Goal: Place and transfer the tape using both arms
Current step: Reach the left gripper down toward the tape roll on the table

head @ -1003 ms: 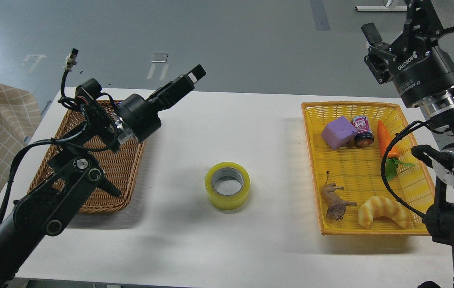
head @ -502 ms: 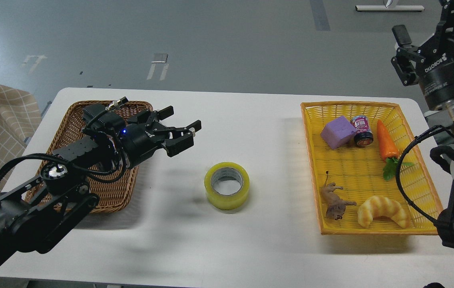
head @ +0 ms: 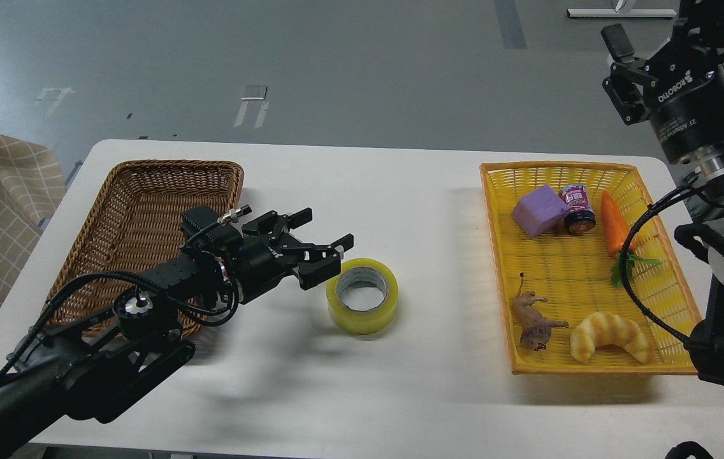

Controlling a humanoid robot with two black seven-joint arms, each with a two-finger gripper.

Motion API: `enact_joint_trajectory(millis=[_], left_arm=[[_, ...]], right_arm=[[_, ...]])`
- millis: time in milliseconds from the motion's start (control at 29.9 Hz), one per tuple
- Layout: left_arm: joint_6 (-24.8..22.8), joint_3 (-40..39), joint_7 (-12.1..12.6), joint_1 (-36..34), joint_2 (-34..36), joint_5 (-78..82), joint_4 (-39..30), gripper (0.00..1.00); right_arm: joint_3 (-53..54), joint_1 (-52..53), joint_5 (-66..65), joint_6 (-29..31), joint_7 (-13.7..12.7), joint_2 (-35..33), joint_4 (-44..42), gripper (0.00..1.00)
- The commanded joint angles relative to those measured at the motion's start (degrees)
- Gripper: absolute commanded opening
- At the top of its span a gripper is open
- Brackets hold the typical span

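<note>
The tape point(head: 362, 296), a yellow roll with a grey-white core, lies flat in the middle of the white table point(head: 400, 191). My left gripper point(head: 322, 231) is open and empty, low over the table just left of the tape, with its fingertips at the roll's far-left edge. I cannot tell if they touch. My right gripper point(head: 655, 29) is open and empty, held high at the upper right, above and behind the yellow basket, far from the tape.
An empty brown wicker basket point(head: 139, 223) sits at the left, partly under my left arm. A yellow basket point(head: 496, 255) at the right holds a purple block point(head: 539, 210), a can point(head: 579, 207), a carrot point(head: 617, 223), a toy animal point(head: 533, 319) and a croissant toy point(head: 610, 335).
My left gripper has turned down, dropped and moved right from over the wicker basket to the tape's left side. My right gripper has moved a little at the upper right. The tape has not moved.
</note>
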Motion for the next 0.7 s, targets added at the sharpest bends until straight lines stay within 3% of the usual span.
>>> enact_joint_trajectory(millis=[0,167,669], left_arm=[[0.0,0.0,0.3,-0.1,-1.7,0.0,1.3,0.98],[0.0,1.3,0.2,-2.0,-5.5,0.0,3.3,0.98],[-0.2,12.0,-1.3,-9.2,-8.2,0.0,13.1,0.97]], right_arm=[[-0.4,0.2,0.0,0.0,0.0,0.0,0.1,0.99],[-0.4,0.2,0.0,-0.2,0.0,0.0,0.4,0.99],[-0.5,0.2,0.0,-0.2,0.0,0.0,-0.1,0.99]])
